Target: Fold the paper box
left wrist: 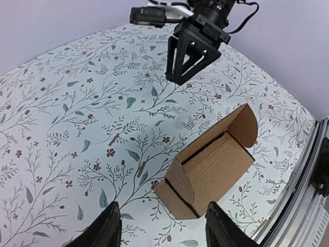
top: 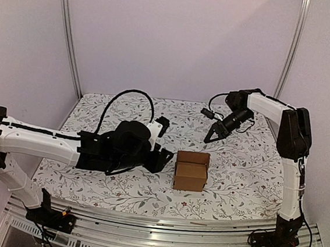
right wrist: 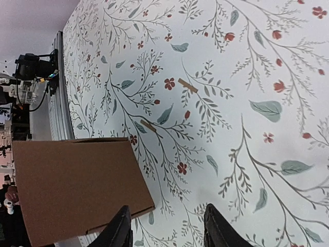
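Cardboard paper box (top: 191, 171), set on the worktop (top: 247, 178) just ahead of the left end effector (left wrist: 163, 218) and near the right end effector (top: 211, 137), both spread apart and empty, is judged mostly folded, with one end's flaps (left wrist: 245, 123) yet to be closed.

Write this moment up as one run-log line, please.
paper box: partly folded, flap open | left gripper: open, empty, near box | right gripper: open, empty, beyond box
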Robot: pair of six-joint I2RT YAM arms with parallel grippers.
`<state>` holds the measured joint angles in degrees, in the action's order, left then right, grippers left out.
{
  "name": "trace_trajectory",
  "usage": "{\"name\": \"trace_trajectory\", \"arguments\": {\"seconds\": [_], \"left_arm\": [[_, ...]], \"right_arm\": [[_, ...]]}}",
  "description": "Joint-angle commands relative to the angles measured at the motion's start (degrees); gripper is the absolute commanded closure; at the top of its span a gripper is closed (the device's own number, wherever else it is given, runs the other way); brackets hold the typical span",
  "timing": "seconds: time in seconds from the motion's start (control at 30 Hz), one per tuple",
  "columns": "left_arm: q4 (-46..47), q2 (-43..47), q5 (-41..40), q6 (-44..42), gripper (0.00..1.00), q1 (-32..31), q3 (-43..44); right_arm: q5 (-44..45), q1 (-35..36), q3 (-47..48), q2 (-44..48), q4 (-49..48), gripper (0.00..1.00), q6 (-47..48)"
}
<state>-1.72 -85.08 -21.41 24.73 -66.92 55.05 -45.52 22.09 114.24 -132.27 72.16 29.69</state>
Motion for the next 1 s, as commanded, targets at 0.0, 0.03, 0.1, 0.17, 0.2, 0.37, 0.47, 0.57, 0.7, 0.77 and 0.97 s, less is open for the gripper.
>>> {"name": "trace_trajectory", "arguments": {"seconds": [0.0,0.03,0.1,0.17,0.2,0.37,0.47,0.57,0.7,0.77,0.97], "left_arm": [[-1.8,-0.7,0.5,-10.0,0.42,-0.9,3.1],[-1.3,0.0,0.4,-12.5,0.39,-0.7,3.1],[-0.1,1.6,0.4,-15.6,0.27,0.6,2.2],[2.6,2.6,2.2,-17.1,0.12,3.1,1.4],[3.6,2.6,3.5,-17.6,0.07,4.3,1.5],[4.3,-1.1,8.5,-19.4,0.00,8.6,5.8],[4.1,-3.9,12.5,-19.2,0.00,9.4,8.8],[2.9,-6.9,16.2,-19.5,0.12,9.6,12.1],[1.9,-7.1,16.4,-15.3,0.28,9.5,12.8],[4.1,-5.1,15.2,-11.4,0.30,9.4,9.7],[10.9,2.3,11.7,-1.9,0.35,9.3,-3.0]], "right_arm": [[0.4,-4.8,-9.7,16.2,-3.1,0.51,2.7],[0.1,-5.1,-13.3,19.1,-4.3,0.44,5.4],[-0.5,-5.6,-21.2,28.6,-8.3,0.33,10.1],[-2.7,-6.4,-30.6,36.1,-17.1,0.03,10.6],[-2.9,-6.5,-35.9,38.3,-21.6,0.01,9.0],[-7.1,-5.3,-36.0,38.9,-17.9,0.02,9.5],[-5.8,-3.1,-31.0,34.7,-10.8,0.16,13.9],[-4.0,-1.6,-30.3,34.2,-13.1,0.35,10.1],[3.9,1.7,-30.4,36.6,-17.2,0.49,4.9],[7.9,3.5,-31.2,38.8,-19.6,0.50,4.1],[20.3,11.2,-31.2,41.4,-20.8,0.52,7.2]]}}
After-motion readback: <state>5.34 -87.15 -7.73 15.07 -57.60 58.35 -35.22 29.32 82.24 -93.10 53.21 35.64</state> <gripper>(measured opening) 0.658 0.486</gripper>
